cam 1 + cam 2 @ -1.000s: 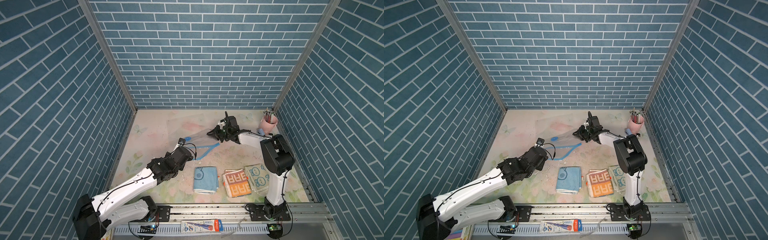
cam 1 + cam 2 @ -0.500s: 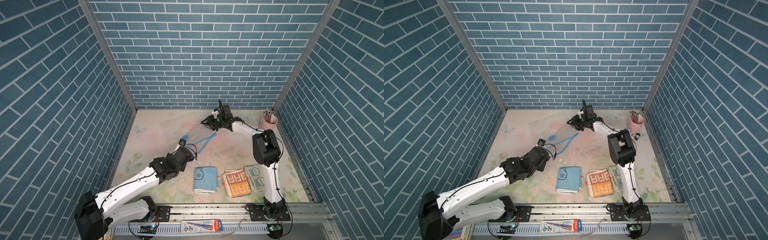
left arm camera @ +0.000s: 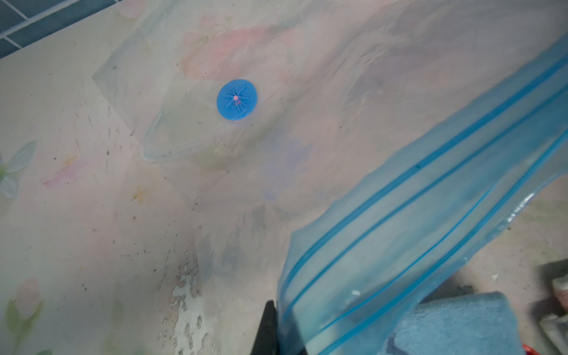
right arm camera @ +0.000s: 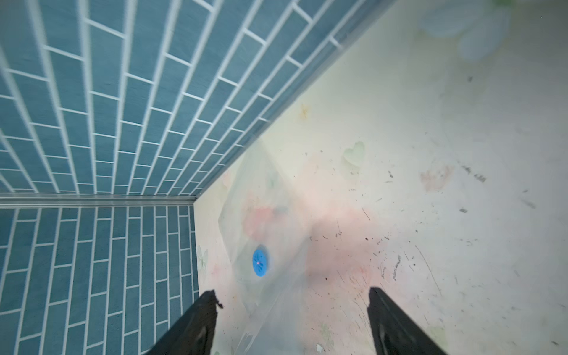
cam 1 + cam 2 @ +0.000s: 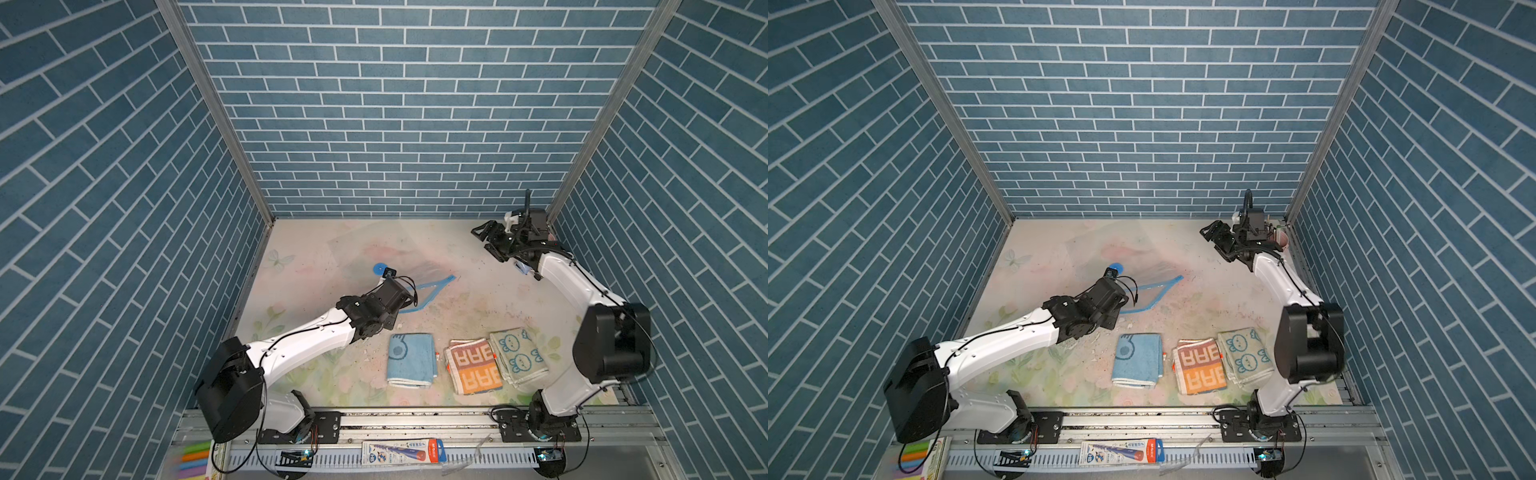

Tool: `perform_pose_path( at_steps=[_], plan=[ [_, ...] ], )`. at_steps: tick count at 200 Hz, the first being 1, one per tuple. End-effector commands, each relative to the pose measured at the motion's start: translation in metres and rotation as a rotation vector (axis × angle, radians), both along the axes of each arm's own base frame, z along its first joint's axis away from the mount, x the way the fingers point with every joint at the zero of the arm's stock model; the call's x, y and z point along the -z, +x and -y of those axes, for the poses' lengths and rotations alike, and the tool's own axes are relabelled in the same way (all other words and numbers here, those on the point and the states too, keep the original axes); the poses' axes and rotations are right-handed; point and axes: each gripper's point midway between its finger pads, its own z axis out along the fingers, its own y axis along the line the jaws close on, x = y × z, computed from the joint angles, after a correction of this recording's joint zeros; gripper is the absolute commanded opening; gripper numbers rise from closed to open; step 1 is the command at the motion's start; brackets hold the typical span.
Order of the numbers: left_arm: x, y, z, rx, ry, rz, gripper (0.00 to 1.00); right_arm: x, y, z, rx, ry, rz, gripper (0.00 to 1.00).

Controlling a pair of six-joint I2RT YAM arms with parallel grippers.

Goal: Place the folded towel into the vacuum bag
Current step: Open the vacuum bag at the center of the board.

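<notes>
our left gripper (image 3: 275, 330) is pinched tight on the blue zip strip (image 3: 408, 215) of the vacuum bag (image 5: 374, 249), holding that edge raised off the table (image 5: 478, 299). our right gripper (image 4: 292, 295) hangs spread wide near the back right corner, gripping nothing. the blue folded towel (image 5: 411, 359) lies near the bag's mouth, outside it.

– The vacuum bag (image 5: 395, 249)?
– Clear, lying on the desk (image 5: 478, 299) with its round blue valve (image 5: 379, 269) facing up and its blue zip strip (image 5: 432, 286) raised.
– The folded towel?
– The blue towel (image 5: 411, 359) lies flat in front of the strip, with an orange towel (image 5: 473, 365) and a pale-green towel (image 5: 519, 357) beside it.
</notes>
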Motion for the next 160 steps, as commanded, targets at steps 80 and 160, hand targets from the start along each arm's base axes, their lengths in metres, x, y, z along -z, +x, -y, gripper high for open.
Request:
perform_pose_path(
  at_steps=[80,160],
  plan=[
    [-0.019,0.036,0.038,-0.020,-0.087,0.090,0.00,0.084,-0.110,-0.077,-0.124,-0.064,-0.142,0.75],
    [-0.041,0.043,0.026,-0.071,-0.093,0.190,0.00,0.112,-0.088,-0.135,-0.156,-0.054,-0.170,0.65]
  ],
)
